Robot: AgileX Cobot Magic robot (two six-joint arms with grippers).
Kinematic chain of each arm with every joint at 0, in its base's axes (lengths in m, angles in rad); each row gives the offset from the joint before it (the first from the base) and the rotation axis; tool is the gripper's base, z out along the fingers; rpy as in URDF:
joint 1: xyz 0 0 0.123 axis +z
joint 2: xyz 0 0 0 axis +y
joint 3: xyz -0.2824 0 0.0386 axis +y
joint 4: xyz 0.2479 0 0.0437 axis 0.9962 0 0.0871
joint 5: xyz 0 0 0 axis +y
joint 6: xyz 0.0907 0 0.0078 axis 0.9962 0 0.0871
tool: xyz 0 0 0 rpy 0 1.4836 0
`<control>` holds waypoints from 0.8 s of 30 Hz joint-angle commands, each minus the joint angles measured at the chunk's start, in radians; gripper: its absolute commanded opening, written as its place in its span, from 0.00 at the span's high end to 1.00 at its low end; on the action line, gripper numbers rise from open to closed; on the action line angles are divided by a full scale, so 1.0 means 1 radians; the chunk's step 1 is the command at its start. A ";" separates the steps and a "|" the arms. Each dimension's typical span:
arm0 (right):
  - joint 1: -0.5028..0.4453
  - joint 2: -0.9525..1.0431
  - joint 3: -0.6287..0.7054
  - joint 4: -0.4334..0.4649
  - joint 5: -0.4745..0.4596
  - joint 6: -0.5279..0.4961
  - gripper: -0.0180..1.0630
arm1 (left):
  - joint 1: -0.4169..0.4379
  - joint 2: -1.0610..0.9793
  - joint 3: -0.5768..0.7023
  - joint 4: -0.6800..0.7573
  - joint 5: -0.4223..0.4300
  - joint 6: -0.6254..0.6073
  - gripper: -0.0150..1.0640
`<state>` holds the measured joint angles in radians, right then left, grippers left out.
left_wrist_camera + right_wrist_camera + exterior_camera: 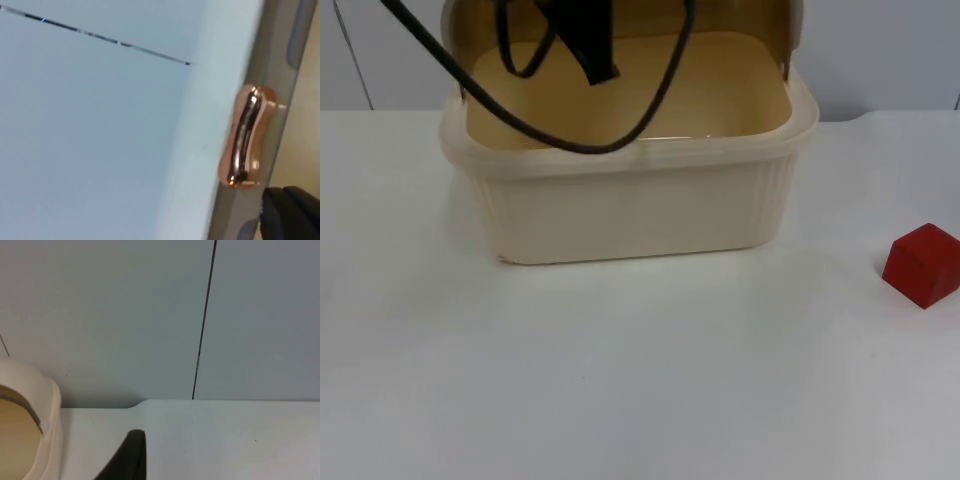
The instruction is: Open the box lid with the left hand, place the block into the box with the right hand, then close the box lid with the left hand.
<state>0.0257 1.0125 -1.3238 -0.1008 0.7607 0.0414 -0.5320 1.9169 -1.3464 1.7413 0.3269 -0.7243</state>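
Lid raised, box waiting for its block.

The left gripper (292, 212) sits at the lid's (250, 60) copper-coloured handle (246, 142), apparently propping it open; its grip cannot be made out. The right gripper (127, 457) waits over the table (620, 380) beside the box (630, 215), finger spread unclear. The red block (923, 264) lies at the table's right edge, well apart from the box, with bare table between them.
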 commanded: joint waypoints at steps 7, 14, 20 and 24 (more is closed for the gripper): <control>-0.002 -0.006 -0.007 0.001 -0.009 -0.004 0.01 | -0.040 -0.085 0.019 -0.349 -0.041 0.025 0.99; -0.002 -0.006 -0.007 0.049 -0.004 -0.004 0.01 | -0.051 -0.279 0.136 -0.765 -0.213 0.033 0.99; -0.002 -0.006 -0.007 0.058 -0.006 -0.004 0.01 | -0.024 -0.512 0.178 -0.962 -0.060 0.031 0.99; -0.002 -0.006 -0.007 0.085 -0.001 -0.004 0.01 | 0.164 -0.654 0.178 -1.414 -0.018 0.130 0.99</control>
<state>0.0257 1.0125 -1.3238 -0.0347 0.7607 0.0414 -0.4661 1.3289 -1.1731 0.5868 0.2530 -0.6731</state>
